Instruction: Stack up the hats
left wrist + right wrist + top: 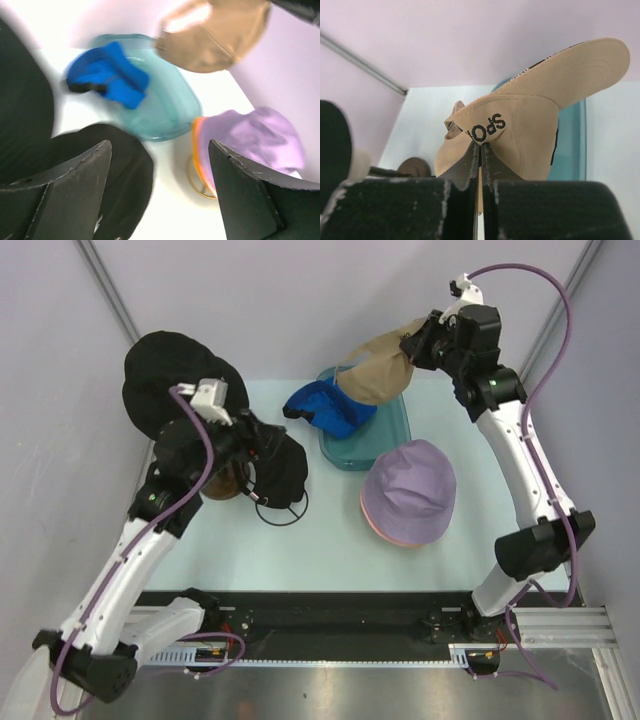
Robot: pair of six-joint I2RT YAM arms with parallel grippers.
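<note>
My right gripper (418, 343) is shut on the crown of a tan cap (377, 372), which hangs in the air over the far end of the teal tray (396, 432); its fingertips (481, 148) pinch the cap (535, 135) just below its black lettering. A blue cap (326, 408) lies on the tray's left part. A lavender bucket hat (409, 490) sits on an orange-rimmed pile to the right. My left gripper (160, 167) is open and empty, hovering beside a black hat (281, 473) (117, 165), with the lavender hat (260, 140) to its right.
A second, large black hat (170, 375) sits at the table's far left corner, and a brown round stand (224, 485) shows under my left wrist. A thin wire ring (280, 512) lies under the black hat. Pale lavender walls close the table on the left, back and right.
</note>
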